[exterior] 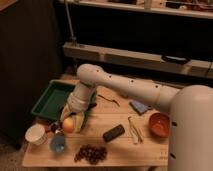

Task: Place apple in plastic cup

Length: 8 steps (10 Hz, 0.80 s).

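Yellow-orange with a reddish blush, the apple is pinched in the hand, whose pale fingers press against its sides. The hand hangs over the front left part of the wooden worktop, at the end of a white arm that reaches down and to the left from the robot's body.

Just below the hand and slightly to its left stands the cup, light blue and translucent, upright with its mouth facing up. The apple is above its rim and a little to the right, not inside it. I cannot tell whether the two touch.

Left of the hand, close beside the cup, stands a white cup, also upright. Behind the hand lies a green tray, and the wrist covers the tray's near right corner. A dark bunch of grapes lies below and to the right of the hand, near the front edge. Right of the hand lies a small black block, and well beyond it a red-orange bowl. A blue cloth lies up and to the right, under the arm.
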{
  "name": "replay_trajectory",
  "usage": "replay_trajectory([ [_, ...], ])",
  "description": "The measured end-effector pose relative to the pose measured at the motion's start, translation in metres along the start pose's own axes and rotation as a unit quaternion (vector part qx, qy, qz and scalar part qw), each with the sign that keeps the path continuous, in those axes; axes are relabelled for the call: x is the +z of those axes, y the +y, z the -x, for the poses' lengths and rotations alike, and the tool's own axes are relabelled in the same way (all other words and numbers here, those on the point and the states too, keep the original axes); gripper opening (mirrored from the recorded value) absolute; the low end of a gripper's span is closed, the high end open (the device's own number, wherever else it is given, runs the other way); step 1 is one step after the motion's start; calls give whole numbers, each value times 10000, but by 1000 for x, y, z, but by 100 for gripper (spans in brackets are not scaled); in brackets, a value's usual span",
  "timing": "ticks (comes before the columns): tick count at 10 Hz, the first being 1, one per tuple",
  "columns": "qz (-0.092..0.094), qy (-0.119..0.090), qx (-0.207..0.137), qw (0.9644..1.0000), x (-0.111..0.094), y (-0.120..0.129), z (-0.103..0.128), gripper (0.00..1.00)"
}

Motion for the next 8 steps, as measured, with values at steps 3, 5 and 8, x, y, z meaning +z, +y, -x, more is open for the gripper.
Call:
replay_trajectory([
  [3,-42,-359,-297,9989,-4,-3,6,0],
  [5,76,-1074,-764,9912,3,-18,26,0],
  [8,636,-1371,-1218,9810,46,-30,54,0],
])
